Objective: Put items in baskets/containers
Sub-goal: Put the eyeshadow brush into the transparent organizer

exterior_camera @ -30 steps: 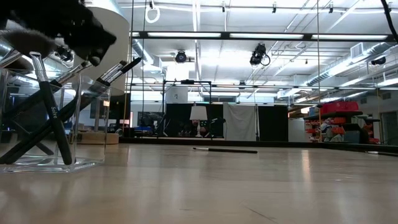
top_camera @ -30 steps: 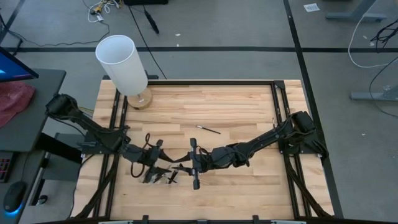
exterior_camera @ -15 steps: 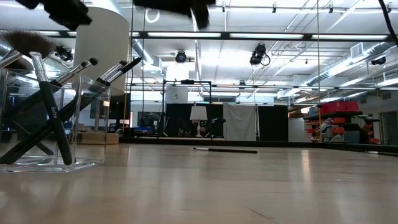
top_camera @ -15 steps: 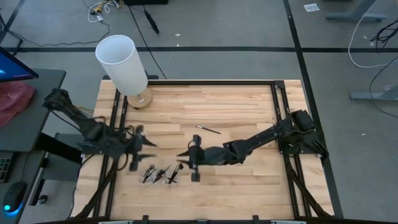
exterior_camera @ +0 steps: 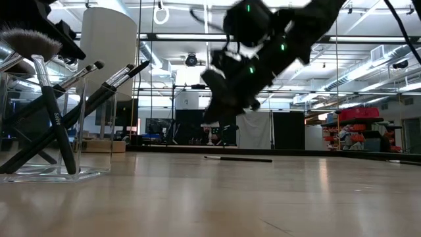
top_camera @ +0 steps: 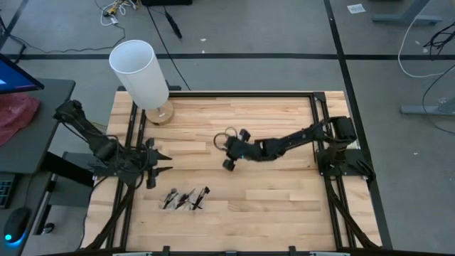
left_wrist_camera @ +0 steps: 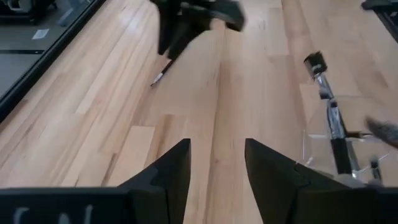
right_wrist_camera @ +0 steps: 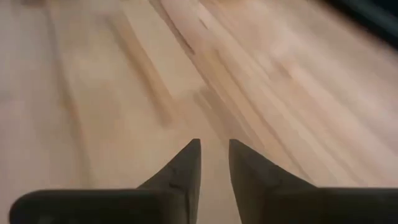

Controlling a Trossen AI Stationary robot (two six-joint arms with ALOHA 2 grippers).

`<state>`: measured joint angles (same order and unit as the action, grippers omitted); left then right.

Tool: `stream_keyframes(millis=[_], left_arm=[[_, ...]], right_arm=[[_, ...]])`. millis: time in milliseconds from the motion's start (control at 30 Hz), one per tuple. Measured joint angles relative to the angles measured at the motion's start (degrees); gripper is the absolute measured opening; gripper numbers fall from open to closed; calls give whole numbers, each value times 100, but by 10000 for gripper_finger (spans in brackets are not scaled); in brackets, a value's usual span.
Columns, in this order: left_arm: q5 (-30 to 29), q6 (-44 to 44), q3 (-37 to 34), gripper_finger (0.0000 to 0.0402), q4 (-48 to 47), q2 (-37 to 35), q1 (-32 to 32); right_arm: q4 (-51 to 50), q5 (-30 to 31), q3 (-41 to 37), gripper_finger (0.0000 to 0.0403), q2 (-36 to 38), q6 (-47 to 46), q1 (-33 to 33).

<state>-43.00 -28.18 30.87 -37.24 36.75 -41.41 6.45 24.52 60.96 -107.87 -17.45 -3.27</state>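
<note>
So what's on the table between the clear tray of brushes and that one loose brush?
Nothing. In the low view, only bare table lies between the tray and the loose brush.

Left gripper [top_camera: 162, 162] has withdrawn from over the clear tray [top_camera: 186, 198] toward 11 o'clock, clear of the brushes [top_camera: 185, 198]. Right gripper [top_camera: 232, 148] has moved from beside the tray toward 12 o'clock, now over the loose brush [exterior_camera: 238, 158].

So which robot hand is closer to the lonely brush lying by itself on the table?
The right gripper. It hangs just above the lone brush, almost over it. The left gripper is farther away, back by the clear tray of brushes.
</note>
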Motion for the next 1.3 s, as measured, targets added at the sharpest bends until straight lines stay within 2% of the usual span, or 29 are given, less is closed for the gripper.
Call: stream_keyframes(millis=[167, 267, 467, 600, 800, 1067, 1300], left_arm=[[-79, 219, -411, 154, 514, -2, 4], [-90, 227, -477, 154, 575, -3, 4], [-90, 231, -505, 154, 575, -2, 9], [-91, 235, -505, 154, 597, -2, 9], [-95, 247, -505, 154, 623, -2, 9], [-94, 244, -505, 154, 636, -2, 9], [-93, 242, -505, 154, 638, -2, 9]], right_arm=[[69, -716, -551, 89, 0, -31, 546], [341, -978, -889, 110, 0, -32, 678], [1406, -1001, -1569, 171, -16, 189, 702], [1841, -885, -1821, 182, -125, 252, 700], [2056, -963, -1848, 144, -470, 596, 715], [2267, -954, -1822, 18, -728, 700, 717], [2841, -785, -1880, 12, -812, 151, 675]])
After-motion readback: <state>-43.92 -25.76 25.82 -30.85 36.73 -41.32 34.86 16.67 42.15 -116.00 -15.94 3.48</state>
